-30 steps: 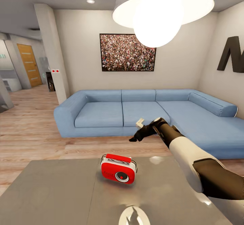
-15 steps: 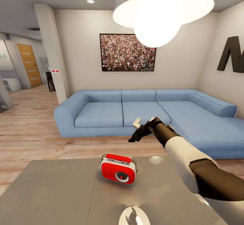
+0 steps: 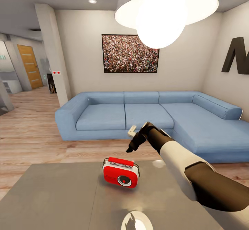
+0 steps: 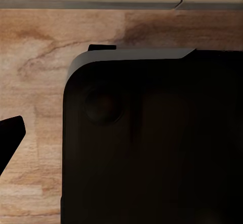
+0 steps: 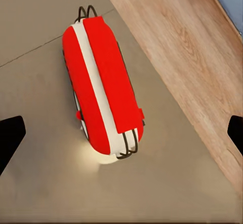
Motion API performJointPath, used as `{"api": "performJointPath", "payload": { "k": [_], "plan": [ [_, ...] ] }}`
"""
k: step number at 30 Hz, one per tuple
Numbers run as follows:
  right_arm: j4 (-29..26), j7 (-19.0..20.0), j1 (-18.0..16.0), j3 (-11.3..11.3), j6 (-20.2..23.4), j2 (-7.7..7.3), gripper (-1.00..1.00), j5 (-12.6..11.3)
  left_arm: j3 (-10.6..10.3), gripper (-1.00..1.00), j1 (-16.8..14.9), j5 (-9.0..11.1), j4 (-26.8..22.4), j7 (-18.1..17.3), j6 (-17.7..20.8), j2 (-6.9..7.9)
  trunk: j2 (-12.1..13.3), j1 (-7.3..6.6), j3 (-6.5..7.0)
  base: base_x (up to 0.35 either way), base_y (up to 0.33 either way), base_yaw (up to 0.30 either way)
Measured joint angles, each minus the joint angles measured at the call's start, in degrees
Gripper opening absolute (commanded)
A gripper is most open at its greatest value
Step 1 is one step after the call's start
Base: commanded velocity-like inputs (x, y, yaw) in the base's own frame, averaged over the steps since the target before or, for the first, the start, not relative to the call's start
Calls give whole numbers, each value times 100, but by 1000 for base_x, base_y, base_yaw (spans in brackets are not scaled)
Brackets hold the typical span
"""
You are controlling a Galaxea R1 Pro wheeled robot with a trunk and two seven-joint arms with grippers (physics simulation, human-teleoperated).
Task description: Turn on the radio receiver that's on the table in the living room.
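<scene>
The red radio receiver [image 3: 121, 176] with white trim stands on the glossy grey table [image 3: 58, 198], its round dial facing me and its red handle on top. My right gripper [image 3: 131, 148] hangs in the air above and just behind the radio, pointing down, apart from it. In the right wrist view the radio [image 5: 101, 97] lies straight below, seen from the top, between the widely spread fingertips [image 5: 10, 138]; the gripper is open and empty. One dark fingertip [image 4: 11, 135] of my left gripper shows far to the side over wood floor.
A blue L-shaped sofa [image 3: 138, 114] stands behind the table across a strip of wood plank floor [image 3: 31, 140]. A white dome pendant lamp [image 3: 162, 8] hangs overhead. A dark rounded block [image 4: 152, 143] sits under the left wrist camera.
My right arm has swung left and slightly down, bringing the open gripper closer over the radio. The radio and the view have stayed put.
</scene>
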Motion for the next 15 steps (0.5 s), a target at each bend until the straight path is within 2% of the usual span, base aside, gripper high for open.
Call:
{"api": "performJointPath", "payload": {
  "k": [15],
  "plan": [
    [6, -9, 0, 37, -5, 0, 100, 3, -2, 100, 0, 0, 0, 0, 0, 0, 0, 0, 0, 0, 0, 0]
  ]
}}
